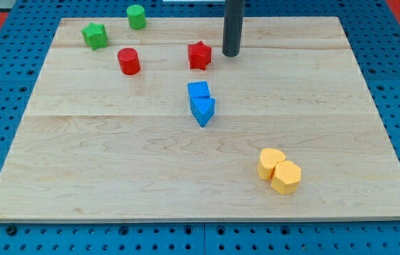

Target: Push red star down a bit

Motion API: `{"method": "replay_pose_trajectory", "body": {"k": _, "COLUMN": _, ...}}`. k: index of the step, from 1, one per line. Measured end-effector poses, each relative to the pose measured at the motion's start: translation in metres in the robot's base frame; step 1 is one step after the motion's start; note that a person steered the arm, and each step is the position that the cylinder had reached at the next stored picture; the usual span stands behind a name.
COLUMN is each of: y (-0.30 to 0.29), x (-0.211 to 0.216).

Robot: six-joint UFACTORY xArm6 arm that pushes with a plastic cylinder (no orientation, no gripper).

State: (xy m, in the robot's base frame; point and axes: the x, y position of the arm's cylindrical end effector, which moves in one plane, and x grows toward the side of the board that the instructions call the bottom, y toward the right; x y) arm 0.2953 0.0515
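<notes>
The red star [199, 55] lies on the wooden board [115, 156] near the view's top, about mid-width. My tip [231, 54] is the lower end of the dark rod that comes in from the view's top edge. It stands just to the right of the red star, at about the same height in the view, with a small gap between them.
A red cylinder [128, 61] lies left of the star. A green star [95, 35] and a green cylinder [136, 16] lie at the top left. A blue cube [198, 90] and a blue triangle [203, 111] touch below the star. Two yellow blocks [279, 171] lie at the bottom right.
</notes>
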Motion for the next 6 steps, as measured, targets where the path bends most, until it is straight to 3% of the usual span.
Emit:
{"method": "replay_pose_trajectory", "body": {"k": 2, "y": -0.077, "x": -0.006}}
{"method": "replay_pose_trajectory", "body": {"k": 4, "y": -0.083, "x": -0.02}}
{"method": "replay_pose_trajectory", "body": {"k": 6, "y": -0.142, "x": -0.025}}
